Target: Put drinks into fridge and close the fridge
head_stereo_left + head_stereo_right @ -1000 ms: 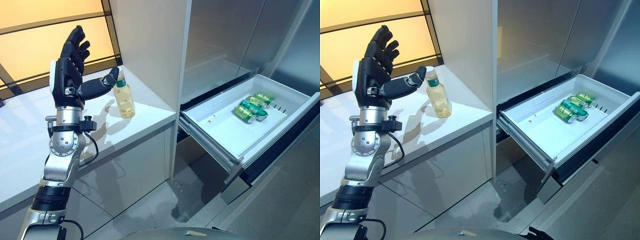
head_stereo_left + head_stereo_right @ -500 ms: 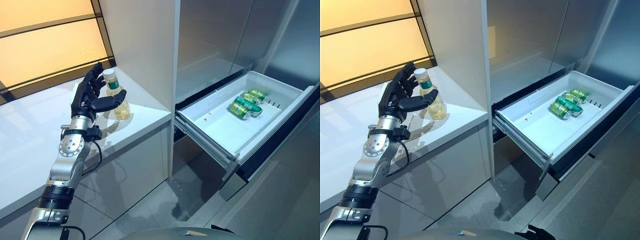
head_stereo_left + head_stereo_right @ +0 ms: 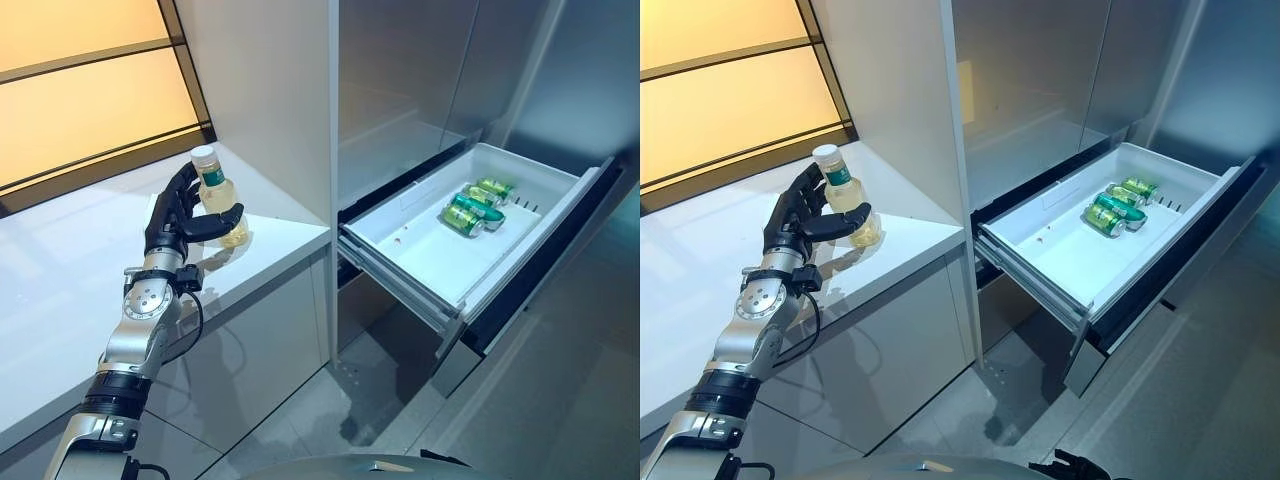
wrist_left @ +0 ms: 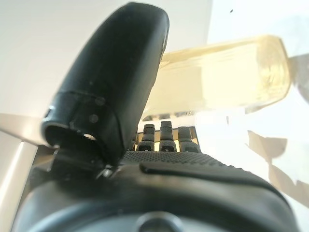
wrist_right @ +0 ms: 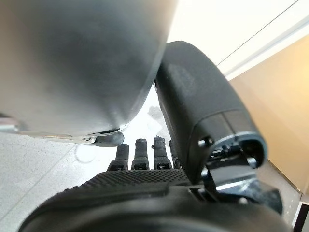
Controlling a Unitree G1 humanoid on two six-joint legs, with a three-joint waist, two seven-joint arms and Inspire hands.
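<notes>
A clear bottle (image 3: 216, 196) of pale yellow drink with a white cap and green label stands on the white counter (image 3: 60, 270) near its right end. My left hand (image 3: 170, 216) is round it: the thumb crosses its front and the fingers lie behind it. In the left wrist view the bottle (image 4: 227, 72) lies between the thumb and fingers of that hand (image 4: 193, 179). The white fridge drawer (image 3: 400, 258) is pulled out to the right, with green cans (image 3: 472, 205) lying at its far end. My right hand (image 5: 145, 193) hangs idle, fingers relaxed.
A tall white panel (image 3: 260, 90) stands right behind the bottle, between the counter and the steel fridge front (image 3: 420, 70). The open drawer juts out over the grey tiled floor (image 3: 330, 420). An amber-lit window wall (image 3: 80, 90) backs the counter.
My left hand has come down from a raised, spread pose and closed in on the bottle, thumb now across its front. The camera has shifted; the bottle still stands on the counter.
</notes>
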